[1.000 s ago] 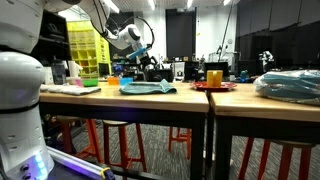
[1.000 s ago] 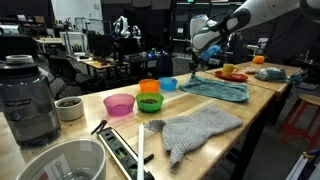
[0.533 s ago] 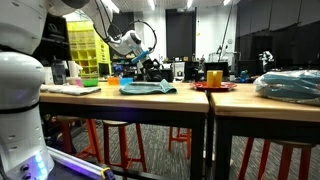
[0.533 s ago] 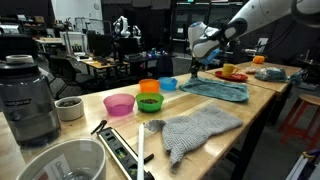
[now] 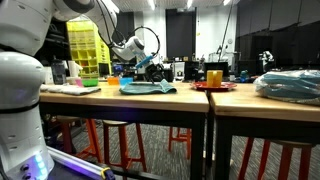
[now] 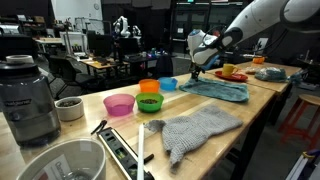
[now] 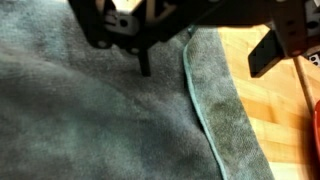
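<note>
Your gripper hangs low over the far end of the teal towel, which lies spread flat on the wooden table. In an exterior view the gripper sits just above the towel, close to the cloth; you cannot tell from either outside camera whether the tips touch it.

Wrist view: the gripper comes in from the top of the picture. The jaws stand wide apart with nothing clamped between them. One of the fingers is over the towel; the other dark finger sits over bare table. The towel's stitched hem runs from top centre down to the lower right, so the cloth's edge lies between the two fingers, nearer the one over bare table. The towel fills most of this view and lies smooth under the jaws.

Around it: a blue bowl lies near the towel's end, then an orange bowl, a green bowl and a pink bowl. A grey cloth lies well apart, nearer the camera.
</note>
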